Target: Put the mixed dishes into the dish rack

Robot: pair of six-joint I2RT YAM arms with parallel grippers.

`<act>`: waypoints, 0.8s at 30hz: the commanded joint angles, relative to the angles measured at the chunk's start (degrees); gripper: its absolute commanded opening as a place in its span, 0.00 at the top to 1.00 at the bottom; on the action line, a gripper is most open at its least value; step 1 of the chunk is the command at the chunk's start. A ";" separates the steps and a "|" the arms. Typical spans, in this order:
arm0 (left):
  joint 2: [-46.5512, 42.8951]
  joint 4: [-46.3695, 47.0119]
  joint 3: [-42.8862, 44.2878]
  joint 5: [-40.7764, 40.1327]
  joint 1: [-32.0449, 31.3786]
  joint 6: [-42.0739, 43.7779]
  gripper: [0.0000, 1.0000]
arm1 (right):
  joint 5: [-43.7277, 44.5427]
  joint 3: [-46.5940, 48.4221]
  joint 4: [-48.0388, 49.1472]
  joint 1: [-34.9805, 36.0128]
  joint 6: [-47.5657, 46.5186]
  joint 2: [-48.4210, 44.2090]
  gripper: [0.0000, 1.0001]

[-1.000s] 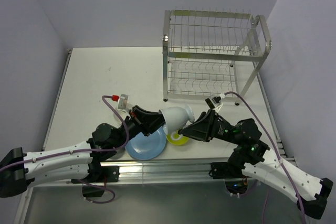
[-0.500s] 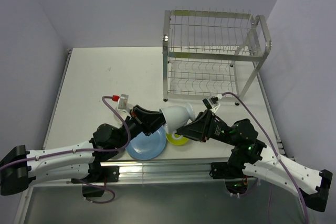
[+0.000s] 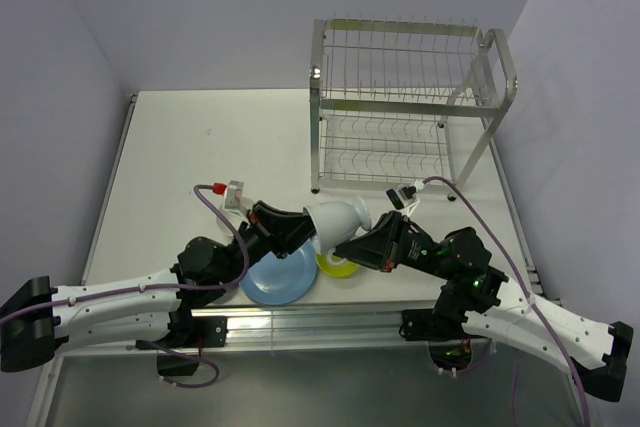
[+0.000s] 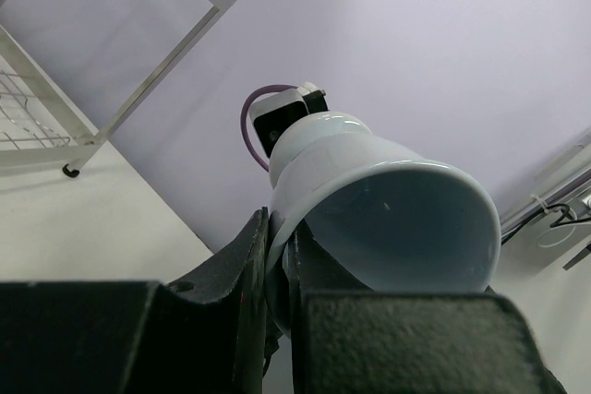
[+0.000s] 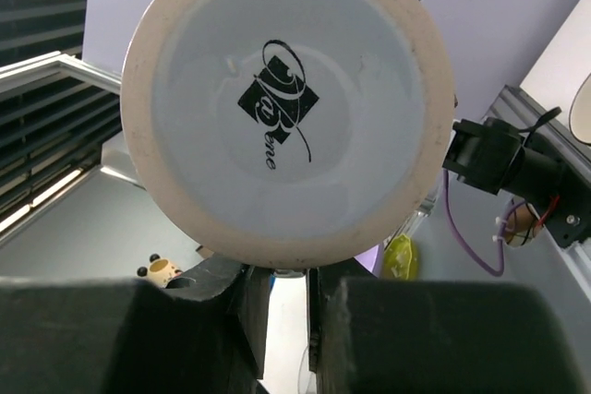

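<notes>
A black diamond maker's mark [image 5: 280, 101] is printed on the glazed underside of the pale blue-grey mug [image 5: 185, 117], crossed by looping script. The letters "ene" read clearly; the flourished capitals before them do not.

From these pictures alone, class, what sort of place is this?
Probably a robotics lab bench, not a kitchen: a white table between plain lilac walls, a left arm and right arm mounted at its edge, and a silver wire dish rack.
</notes>
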 commanded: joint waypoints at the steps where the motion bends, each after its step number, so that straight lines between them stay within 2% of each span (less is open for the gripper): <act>1: -1.37 2.63 0.79 0.97 -1.01 -1.36 0.98 | 3.74 1.05 1.68 0.24 -2.15 -1.75 1.00; 3: -1.46 0.51 1.49 0.79 -1.01 -1.36 0.91 | 4.35 1.84 -0.68 0.33 -3.47 -2.28 1.00; 4: -1.46 -0.28 1.58 0.70 -1.01 -1.44 0.79 | 4.88 1.93 -1.13 0.33 -3.73 -2.81 1.00; 5: -1.72 -1.94 1.67 0.44 -1.10 -1.62 0.72 | 5.06 2.20 -1.48 0.33 -4.34 -3.08 1.00; 6: -1.98 -2.57 1.67 0.35 -1.01 -1.53 0.55 | 5.50 2.37 -2.70 0.33 -4.52 -3.25 1.00; 9: -2.86 -5.98 1.85 -0.09 -1.10 -1.27 0.34 | 6.46 2.03 -3.15 0.33 -5.23 -4.39 1.00; 12: -4.26 -7.66 1.23 -0.53 -1.10 -1.44 0.26 | 7.08 1.76 -3.33 0.33 -5.49 -4.84 1.00; 17: -8.39 -12.84 -0.26 -2.46 -1.10 -2.06 0.19 | 8.92 2.81 -6.14 0.33 -7.15 -5.10 1.00; 24: -17.36 -34.97 -0.35 -13.17 -1.10 -8.81 0.18 | 15.85 7.47 -19.91 0.33 -12.78 -5.54 1.00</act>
